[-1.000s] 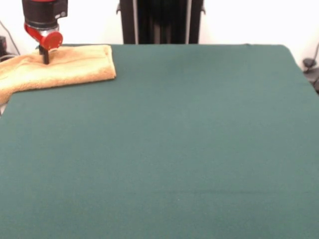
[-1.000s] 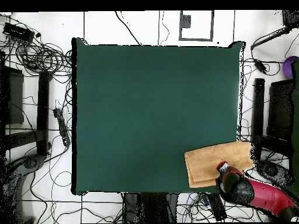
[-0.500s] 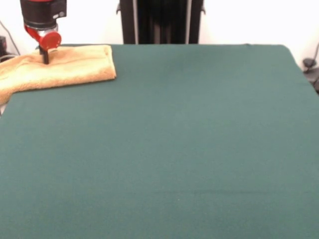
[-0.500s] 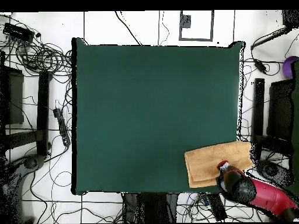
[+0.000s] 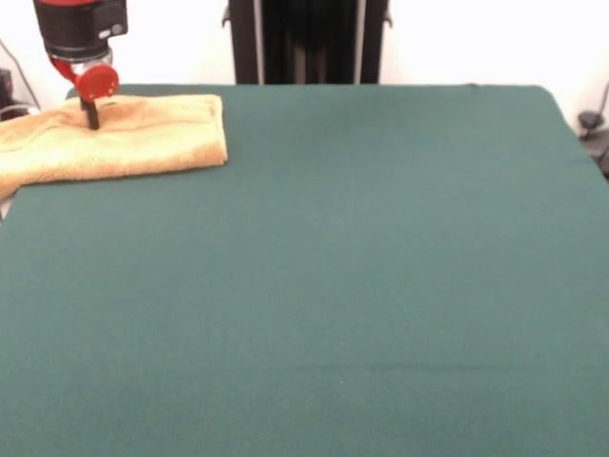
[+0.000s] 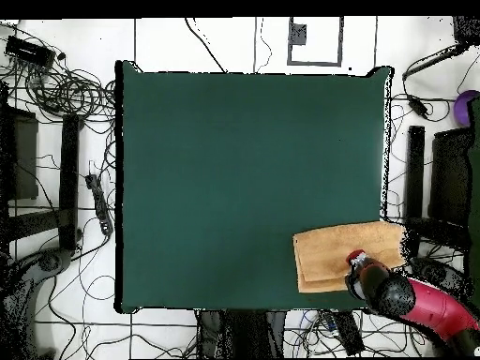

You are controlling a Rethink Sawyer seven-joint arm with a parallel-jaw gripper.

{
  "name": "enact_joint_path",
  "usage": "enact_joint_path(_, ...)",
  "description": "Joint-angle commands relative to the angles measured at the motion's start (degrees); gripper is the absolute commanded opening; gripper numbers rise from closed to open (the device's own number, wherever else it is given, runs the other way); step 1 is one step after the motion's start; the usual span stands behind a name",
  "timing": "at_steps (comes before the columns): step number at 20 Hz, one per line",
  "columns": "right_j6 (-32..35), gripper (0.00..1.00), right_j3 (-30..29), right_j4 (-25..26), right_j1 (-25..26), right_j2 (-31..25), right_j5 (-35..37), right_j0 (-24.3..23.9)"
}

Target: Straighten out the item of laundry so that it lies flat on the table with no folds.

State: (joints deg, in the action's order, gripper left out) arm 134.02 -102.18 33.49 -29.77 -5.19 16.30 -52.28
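The orange-tan towel (image 5: 124, 135) lies folded at the far left corner of the green table (image 5: 343, 267), its left end reaching over the table's side edge. My gripper (image 5: 92, 120) comes down from above onto the towel's far part, its fingers together and pinching the cloth. In the overhead view the towel (image 6: 333, 253) sits at the table's (image 6: 244, 178) bottom right corner, with the gripper (image 6: 356, 262) over its lower right part and the red arm behind it. The tag is not visible.
The robot's black pedestal (image 5: 306, 40) stands behind the table's far edge. Cables and stands (image 6: 66, 141) lie on the floor around the table. A dark stand (image 5: 592, 129) is at the right edge.
The towel has shifted a little: its right edge has slid to the right in the front view, and the gripper moved slightly with it.
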Motion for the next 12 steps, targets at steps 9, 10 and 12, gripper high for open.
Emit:
enact_joint_path(9, 1.65, 0.0, -0.07, -5.76, -0.61, -10.26, 3.61, 11.17)
enact_joint_path(10, 1.78, 0.0, -0.06, -6.23, -0.79, -9.92, 4.12, 11.59)
enact_joint_path(12, 2.01, 0.0, -0.03, -7.15, -0.87, -9.42, 4.76, 12.23)
